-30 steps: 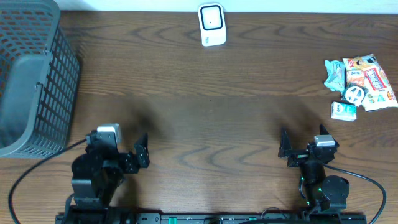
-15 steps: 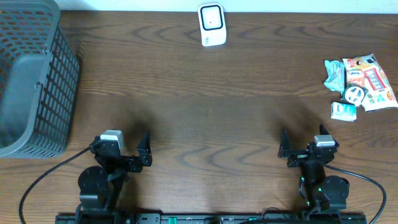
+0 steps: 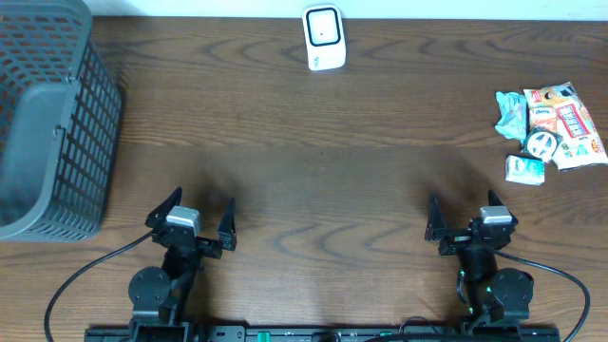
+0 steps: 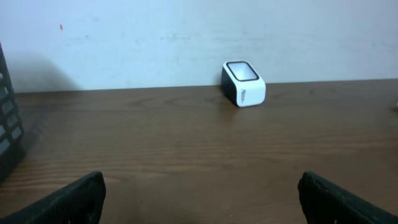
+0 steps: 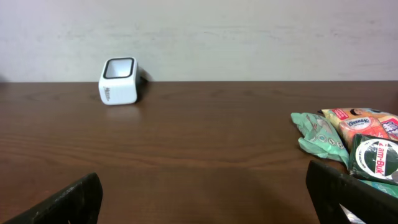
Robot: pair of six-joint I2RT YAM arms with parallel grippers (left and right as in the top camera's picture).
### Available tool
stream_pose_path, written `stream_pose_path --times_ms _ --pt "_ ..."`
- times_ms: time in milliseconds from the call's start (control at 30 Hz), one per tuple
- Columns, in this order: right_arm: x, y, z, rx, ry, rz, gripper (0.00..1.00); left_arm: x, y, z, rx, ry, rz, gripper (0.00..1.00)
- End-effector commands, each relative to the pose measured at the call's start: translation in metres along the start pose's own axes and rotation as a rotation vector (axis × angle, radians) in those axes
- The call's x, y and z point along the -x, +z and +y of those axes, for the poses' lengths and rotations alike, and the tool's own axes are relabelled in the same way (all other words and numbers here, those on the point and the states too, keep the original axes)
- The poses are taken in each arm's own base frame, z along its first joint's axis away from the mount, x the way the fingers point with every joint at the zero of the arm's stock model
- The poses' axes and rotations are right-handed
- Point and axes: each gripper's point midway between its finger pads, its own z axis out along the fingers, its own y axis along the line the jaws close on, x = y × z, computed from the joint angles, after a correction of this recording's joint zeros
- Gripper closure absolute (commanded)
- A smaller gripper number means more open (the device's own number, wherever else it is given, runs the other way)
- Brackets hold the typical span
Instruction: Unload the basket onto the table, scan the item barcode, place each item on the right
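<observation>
A white barcode scanner (image 3: 323, 38) with a dark-framed window stands at the table's far edge, centre; it also shows in the left wrist view (image 4: 244, 83) and the right wrist view (image 5: 118, 81). The items are a heap of snack packets (image 3: 551, 123) at the right edge, seen at the right of the right wrist view (image 5: 351, 140). My left gripper (image 3: 198, 209) rests near the front left, open and holding nothing (image 4: 202, 199). At the front right sits my right gripper (image 3: 463, 214), open too, with only bare wood between its fingers (image 5: 205, 199).
A grey mesh basket (image 3: 47, 123) fills the far left corner of the table, its side just visible in the left wrist view (image 4: 7, 134). A pale wall rises behind the table's far edge. Cables trail from both arm bases along the front edge.
The left arm has shifted a little to the right and turned to face straight ahead, so both its fingers now show. The right arm has not moved.
</observation>
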Motion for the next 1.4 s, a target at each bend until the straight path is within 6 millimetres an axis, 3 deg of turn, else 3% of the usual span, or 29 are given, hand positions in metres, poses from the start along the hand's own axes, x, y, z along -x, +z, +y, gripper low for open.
stream_pose_path --times_ms 0,300,667,1367 --pt "-0.001 0.000 -0.003 -0.016 -0.014 0.000 0.01 0.006 -0.001 0.006 0.034 0.030 -0.033 0.02" --pt "-0.001 0.000 -0.003 -0.016 -0.014 0.000 0.01 -0.021 -0.003 0.026 0.142 0.011 0.076 0.02" --pt "-0.001 0.000 -0.003 -0.016 -0.014 0.000 0.01 -0.022 -0.003 0.028 0.160 -0.095 0.072 0.02" --pt "-0.001 0.000 -0.003 -0.016 -0.014 0.000 0.01 -0.022 -0.003 0.027 0.154 -0.030 0.079 0.02"
